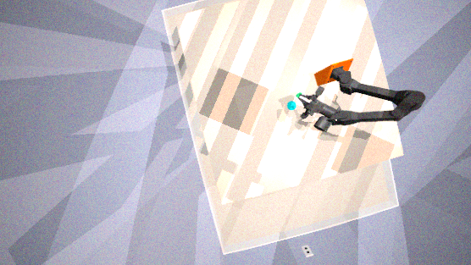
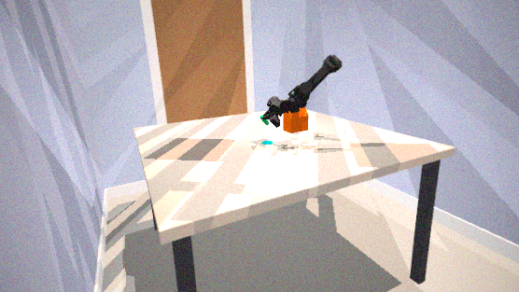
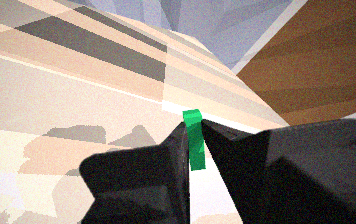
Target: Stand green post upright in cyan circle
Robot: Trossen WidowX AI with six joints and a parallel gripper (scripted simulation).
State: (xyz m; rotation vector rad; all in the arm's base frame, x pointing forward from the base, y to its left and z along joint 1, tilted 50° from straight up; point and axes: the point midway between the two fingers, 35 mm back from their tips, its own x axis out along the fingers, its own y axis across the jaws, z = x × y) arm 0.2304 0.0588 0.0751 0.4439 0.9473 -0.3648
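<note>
The green post (image 1: 299, 95) (image 2: 264, 119) (image 3: 195, 142) is held between the fingertips of my gripper (image 1: 301, 98) (image 3: 192, 124), which is shut on it. In the exterior view the post shows tilted, neither flat nor fully upright, and appears raised above the table. The cyan circle (image 1: 291, 105) (image 2: 267, 143) lies flat on the table (image 1: 279, 157) (image 2: 261, 177). In the top view it shows just to the lower left of the post. The circle is not visible in the wrist view. The fingers hide part of the post in the top and exterior views.
An orange block (image 1: 324, 77) (image 2: 295, 122) is at the arm's base, right of the gripper. The black arm (image 1: 374, 116) (image 2: 318, 76) reaches out to the right in the top view and bends back to the gripper. Striped light and shadows cross the table.
</note>
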